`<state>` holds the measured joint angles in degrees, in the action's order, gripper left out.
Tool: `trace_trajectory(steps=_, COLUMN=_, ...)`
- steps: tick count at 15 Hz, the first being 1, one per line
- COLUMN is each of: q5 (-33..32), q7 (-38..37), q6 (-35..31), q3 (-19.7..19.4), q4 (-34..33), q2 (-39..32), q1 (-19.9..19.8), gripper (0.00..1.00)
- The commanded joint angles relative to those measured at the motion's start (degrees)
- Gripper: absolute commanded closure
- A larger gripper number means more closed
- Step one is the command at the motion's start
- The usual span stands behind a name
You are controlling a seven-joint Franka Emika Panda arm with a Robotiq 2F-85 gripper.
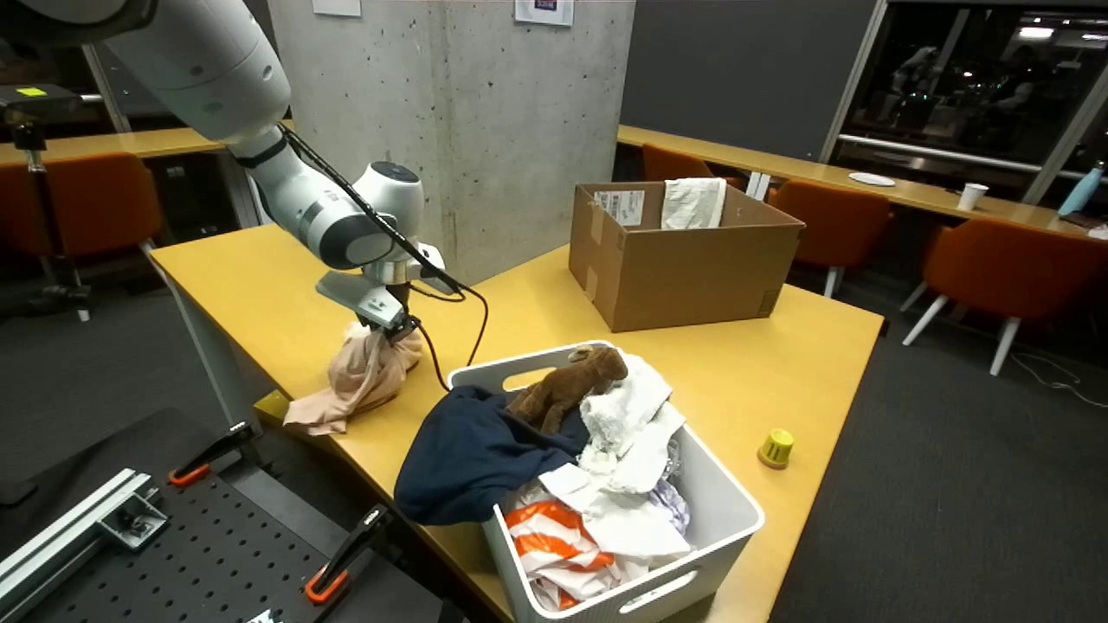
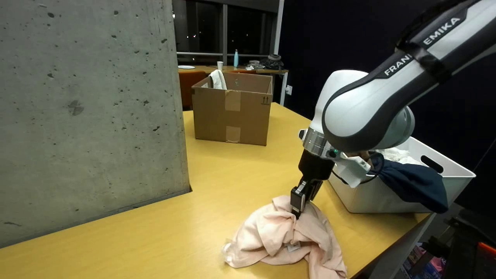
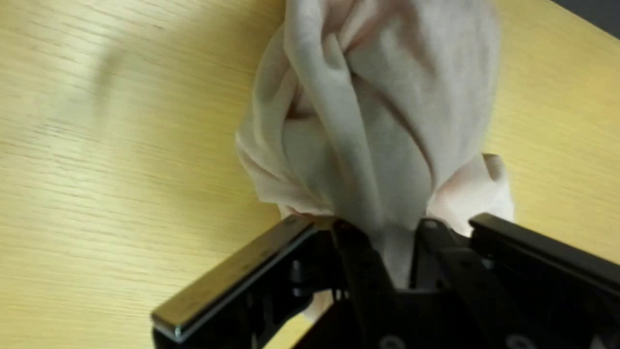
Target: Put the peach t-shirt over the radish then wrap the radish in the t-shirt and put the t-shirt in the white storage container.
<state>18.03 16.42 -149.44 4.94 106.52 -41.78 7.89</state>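
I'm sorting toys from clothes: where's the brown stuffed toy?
In an exterior view, the brown stuffed toy lies high in the white container, near its far end, between navy cloth at left and white cloth at right.

You've got the flat yellow wood-grain worktop (image 1: 710,372) right beside a pitted grey concrete wall (image 1: 519,130), both exterior views. Two white paper sheets (image 1: 337,7) high on that wall. Further back you see a plain dark-grey wall panel (image 1: 744,78), a long light-wood counter (image 1: 917,192), and orange chairs with white legs (image 1: 1013,272) on dark carpet (image 1: 978,467). Your large pale-framed windows (image 1: 961,104) are near black, a few bright lights (image 1: 1036,33) showing in the glass.
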Motion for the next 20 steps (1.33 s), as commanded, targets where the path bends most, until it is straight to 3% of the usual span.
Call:
trace_trajectory(steps=1, q5=-10.11, q7=-11.14, q6=-0.91, q3=-3.69, q4=0.83, q2=0.43, q1=3.29, gripper=0.56)
trace_trajectory(steps=3, q5=-13.62, q7=-15.36, q6=-0.47, q3=-4.55, q4=1.4, q2=1.27, q1=3.83, gripper=0.5)
trace_trajectory(steps=10, q5=-18.89, q7=-22.53, q6=-0.59, q3=-6.19, q4=5.22, q2=7.98, q1=3.56, gripper=0.01)
trace_trajectory(steps=20, q5=-16.77, q7=-26.7, q6=-0.94, q3=-3.14, q4=22.57, q2=20.15, q1=2.17, gripper=0.0)
